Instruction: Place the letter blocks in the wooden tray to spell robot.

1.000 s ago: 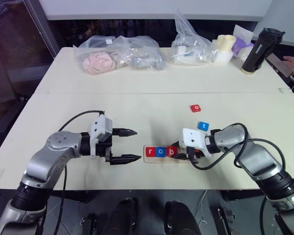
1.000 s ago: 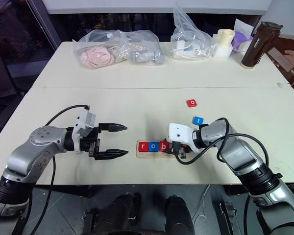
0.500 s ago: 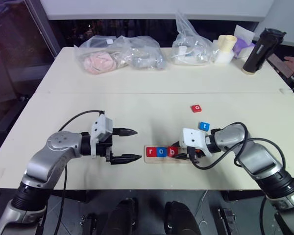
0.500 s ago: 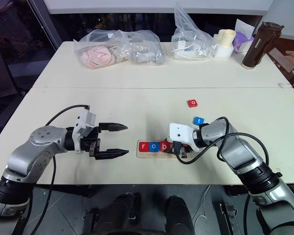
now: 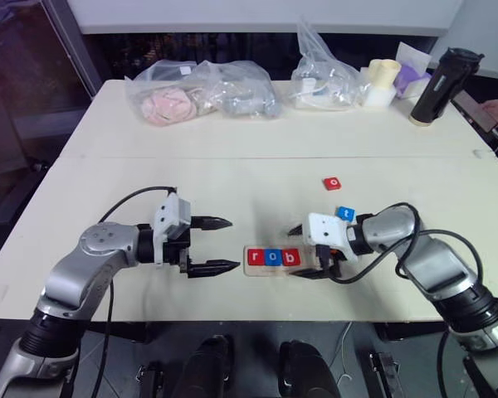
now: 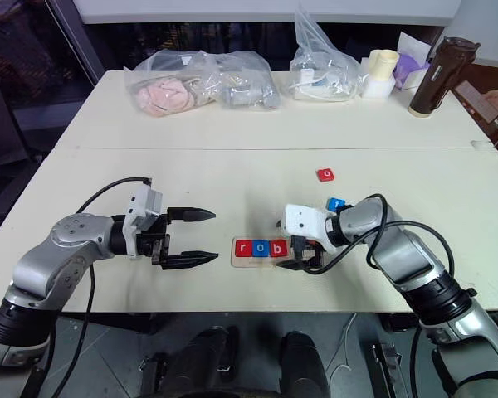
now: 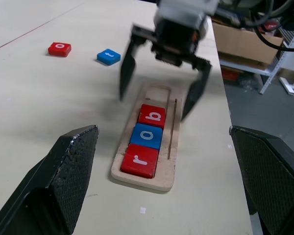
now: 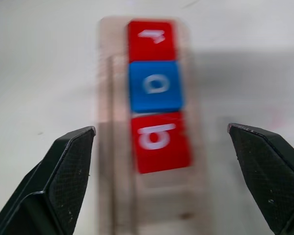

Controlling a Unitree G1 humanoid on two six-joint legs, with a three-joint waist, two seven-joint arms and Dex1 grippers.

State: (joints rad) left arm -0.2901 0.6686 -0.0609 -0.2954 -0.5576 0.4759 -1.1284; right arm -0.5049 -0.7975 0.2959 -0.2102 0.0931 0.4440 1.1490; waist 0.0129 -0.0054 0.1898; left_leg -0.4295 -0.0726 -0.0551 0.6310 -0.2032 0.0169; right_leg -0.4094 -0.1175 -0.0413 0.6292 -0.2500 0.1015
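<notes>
Left wrist view is showing your right end effector (image 7: 161, 100) standing wide open and empty over the wooden tray (image 7: 146, 174), its two fingers straddling the bare end of the groove just past the red b tile (image 7: 152, 115). Three letter blocks are sitting in the tray in order: the red r tile (image 7: 139, 160), the blue o tile (image 7: 146, 135), then the b, each touching its neighbour. Two slots are lying free beyond the b.

The red o tile (image 5: 332, 182) and the blue t tile (image 5: 344, 213) are lying loose on the worktop (image 5: 232, 174), the t just beside your right arm, the o farther off, both apart from the tray. Your left end effector (image 5: 216, 245) is hanging open and empty, level, near the tray's r end, touching nothing.

In my judgement, the red o is the next piece. You should be lifting the right end effector straight clear of the tray so the fingers are not dragging the b, then taking the o by its opposite edges with the letter upright. Set it flat against the b.
</notes>
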